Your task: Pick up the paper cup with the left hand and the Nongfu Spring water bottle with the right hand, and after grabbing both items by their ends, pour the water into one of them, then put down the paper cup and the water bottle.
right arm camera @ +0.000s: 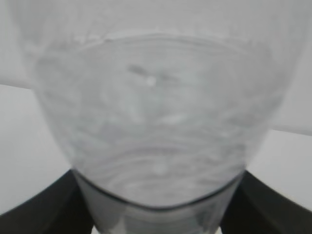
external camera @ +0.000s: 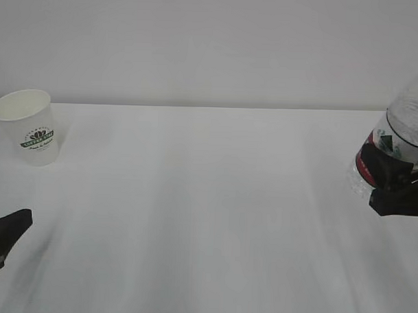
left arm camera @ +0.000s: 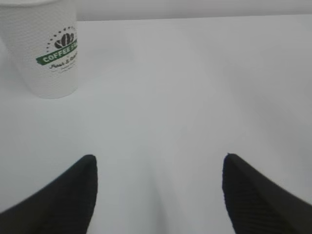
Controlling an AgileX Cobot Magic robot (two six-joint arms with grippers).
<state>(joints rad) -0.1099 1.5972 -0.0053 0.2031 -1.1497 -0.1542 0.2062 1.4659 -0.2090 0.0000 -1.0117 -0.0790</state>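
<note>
The paper cup (external camera: 28, 126) stands upright at the far left of the table, white with a dark green logo. In the left wrist view the paper cup (left arm camera: 46, 48) sits ahead and to the left of my left gripper (left arm camera: 158, 163), which is open and empty, well short of it. Only a dark tip of that left gripper (external camera: 5, 237) shows at the exterior view's left edge. My right gripper (external camera: 399, 187) is shut on the Nongfu Spring water bottle (external camera: 391, 146), which leans at the right edge. The bottle (right arm camera: 156, 112) fills the right wrist view, with water showing inside it.
The white table (external camera: 207, 211) stretches between the cup and the bottle, with a plain pale wall behind it. Nothing else stands on it in these views.
</note>
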